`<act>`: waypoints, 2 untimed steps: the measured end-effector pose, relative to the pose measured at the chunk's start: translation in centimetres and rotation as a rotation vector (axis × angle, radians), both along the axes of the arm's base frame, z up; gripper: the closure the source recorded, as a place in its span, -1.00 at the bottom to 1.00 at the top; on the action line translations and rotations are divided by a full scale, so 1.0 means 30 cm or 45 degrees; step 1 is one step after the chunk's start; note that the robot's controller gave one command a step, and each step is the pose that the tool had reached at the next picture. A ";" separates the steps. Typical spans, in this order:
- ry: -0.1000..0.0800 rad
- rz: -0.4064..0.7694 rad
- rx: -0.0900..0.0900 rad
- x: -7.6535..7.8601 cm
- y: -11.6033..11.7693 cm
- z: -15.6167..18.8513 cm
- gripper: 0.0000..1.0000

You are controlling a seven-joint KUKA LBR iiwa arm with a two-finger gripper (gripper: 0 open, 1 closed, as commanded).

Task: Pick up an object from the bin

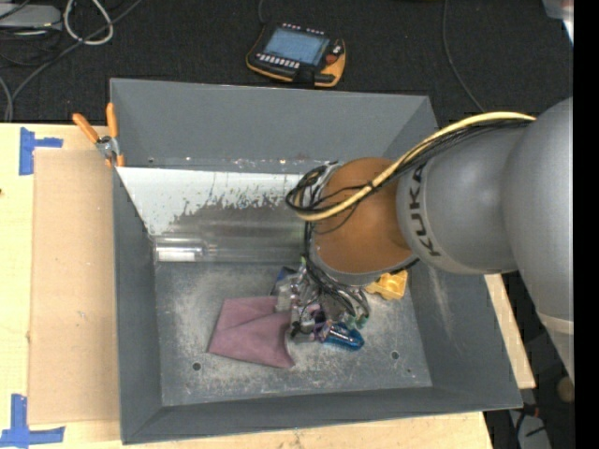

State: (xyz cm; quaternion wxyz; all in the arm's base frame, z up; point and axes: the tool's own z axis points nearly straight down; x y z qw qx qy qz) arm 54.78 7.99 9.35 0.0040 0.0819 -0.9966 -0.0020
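My gripper (304, 318) reaches down into the middle of the bin, its metal body just under the orange cover. Its tips sit at the right edge of a mauve cloth (248, 333) that lies flat on the bin floor. A small blue object (343, 337) lies right beside the gripper on its right. A yellow object (391, 284) peeks out further right, partly hidden by the orange cover. Another bluish bit (284, 279) shows just left of the gripper body.
A clear plastic tube (229, 248) lies along the back of the bin floor, at the foot of the sloped wall. The arm and its cables cover part of the bin's right half.
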 end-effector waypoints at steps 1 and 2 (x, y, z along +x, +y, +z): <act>-0.008 0.102 0.000 0.022 -0.075 0.097 1.00; -0.013 -0.005 -0.001 -0.006 -0.087 0.334 1.00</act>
